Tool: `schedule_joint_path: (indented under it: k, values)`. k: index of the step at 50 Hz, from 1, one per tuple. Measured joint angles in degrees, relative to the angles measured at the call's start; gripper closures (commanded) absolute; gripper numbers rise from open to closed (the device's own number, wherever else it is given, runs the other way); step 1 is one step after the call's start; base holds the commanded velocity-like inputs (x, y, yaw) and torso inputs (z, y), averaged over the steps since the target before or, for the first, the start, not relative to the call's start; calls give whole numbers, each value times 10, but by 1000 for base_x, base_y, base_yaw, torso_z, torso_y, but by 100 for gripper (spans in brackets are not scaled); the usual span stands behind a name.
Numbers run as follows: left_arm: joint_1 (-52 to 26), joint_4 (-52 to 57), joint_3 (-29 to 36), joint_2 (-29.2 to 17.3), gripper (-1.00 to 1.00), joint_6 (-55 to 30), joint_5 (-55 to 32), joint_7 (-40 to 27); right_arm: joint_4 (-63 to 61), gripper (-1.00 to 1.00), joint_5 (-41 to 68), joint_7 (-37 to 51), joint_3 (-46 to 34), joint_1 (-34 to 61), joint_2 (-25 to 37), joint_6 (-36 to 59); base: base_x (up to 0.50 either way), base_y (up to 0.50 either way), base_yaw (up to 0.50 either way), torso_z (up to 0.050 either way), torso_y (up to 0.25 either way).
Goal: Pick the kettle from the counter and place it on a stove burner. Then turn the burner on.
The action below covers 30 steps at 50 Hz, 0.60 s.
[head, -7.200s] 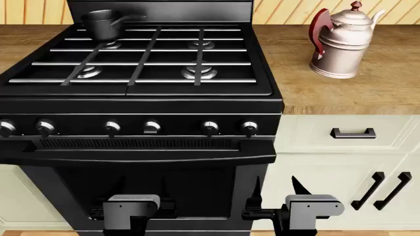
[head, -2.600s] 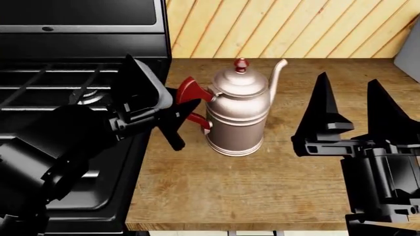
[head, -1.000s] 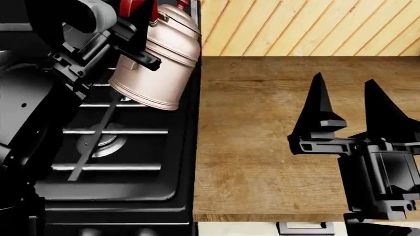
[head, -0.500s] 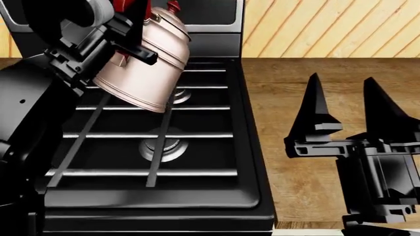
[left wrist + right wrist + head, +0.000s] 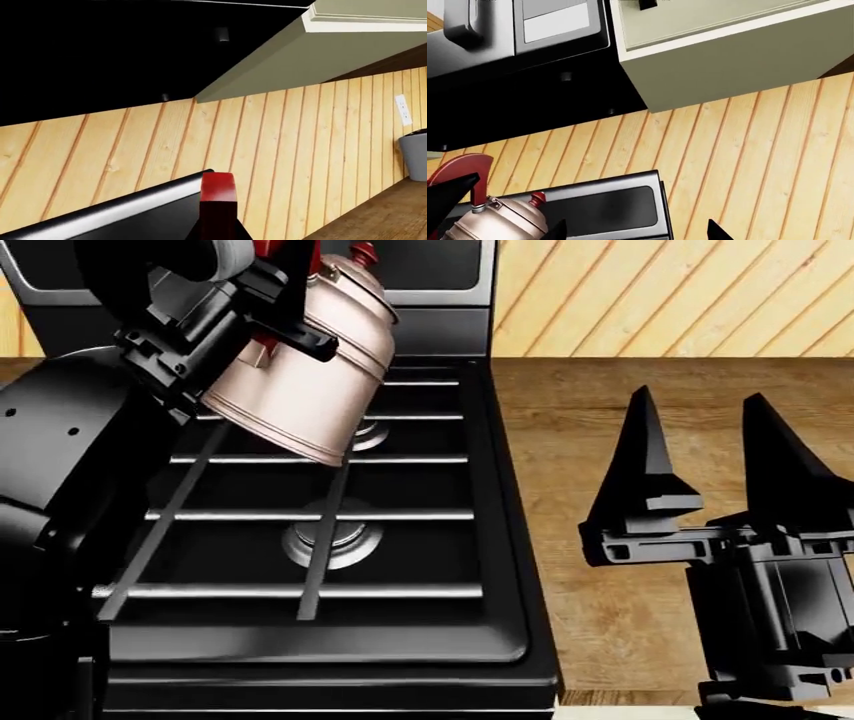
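The silvery-pink kettle (image 5: 307, 380) hangs tilted in the air over the right side of the black stove (image 5: 400, 660). My left gripper (image 5: 278, 290) is shut on its red handle (image 5: 217, 186). The kettle's base hovers above the back right stove burner (image 5: 368, 436), which is partly hidden; the front right burner (image 5: 330, 540) lies bare under the grate. In the right wrist view the kettle (image 5: 500, 222) shows with its red lid knob (image 5: 537, 198). My right gripper (image 5: 707, 470) stands open and empty over the wood counter (image 5: 641, 430), fingers pointing up.
A plank wall (image 5: 667, 300) backs the counter. Above the stove hang a microwave (image 5: 514, 30) and a cream wall cabinet (image 5: 727, 45). A grey container (image 5: 415, 155) stands at the counter's far end. The stove's raised back panel (image 5: 427, 300) is close behind the kettle.
My left arm has carried the kettle from the counter to over the right burners, and in the last half second it edged slightly right. The right gripper has stayed put.
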Motion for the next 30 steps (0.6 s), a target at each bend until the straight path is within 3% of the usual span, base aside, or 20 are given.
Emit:
schedule_joint_path:
  k: [30]
  values:
    - [-6, -108, 24, 65, 100, 77, 33, -3, 3, -100, 11, 3, 3, -4, 6, -17, 0, 0, 0, 1, 1]
